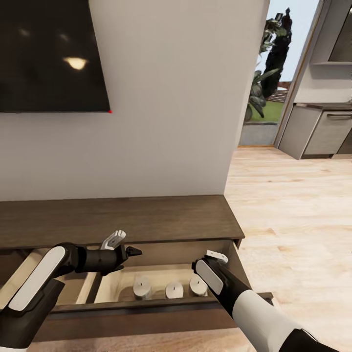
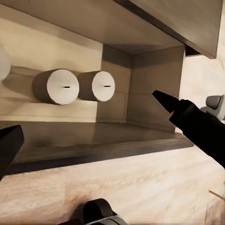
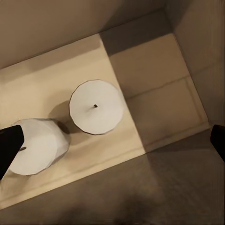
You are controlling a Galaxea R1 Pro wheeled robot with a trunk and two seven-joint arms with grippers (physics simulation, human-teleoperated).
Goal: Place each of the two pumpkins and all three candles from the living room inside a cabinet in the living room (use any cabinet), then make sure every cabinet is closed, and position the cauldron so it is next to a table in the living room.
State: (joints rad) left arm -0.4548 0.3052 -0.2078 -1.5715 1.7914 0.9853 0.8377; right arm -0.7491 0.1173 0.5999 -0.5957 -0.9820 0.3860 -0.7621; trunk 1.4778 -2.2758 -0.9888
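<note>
Open drawer (image 1: 146, 304) of the dark wooden cabinet (image 1: 122, 217): three candles (image 1: 174, 290) stand upright in a row on its pale floor, near the front wall. Right gripper (image 1: 215, 258) hangs over the drawer's right end, just above the rightmost candle (image 3: 97, 107); jaws spread, holding nothing. Left gripper (image 1: 124, 244) sits above the drawer's left part, fingers apart, empty. Beyond: white wall, wall-mounted TV (image 1: 51, 56).
</note>
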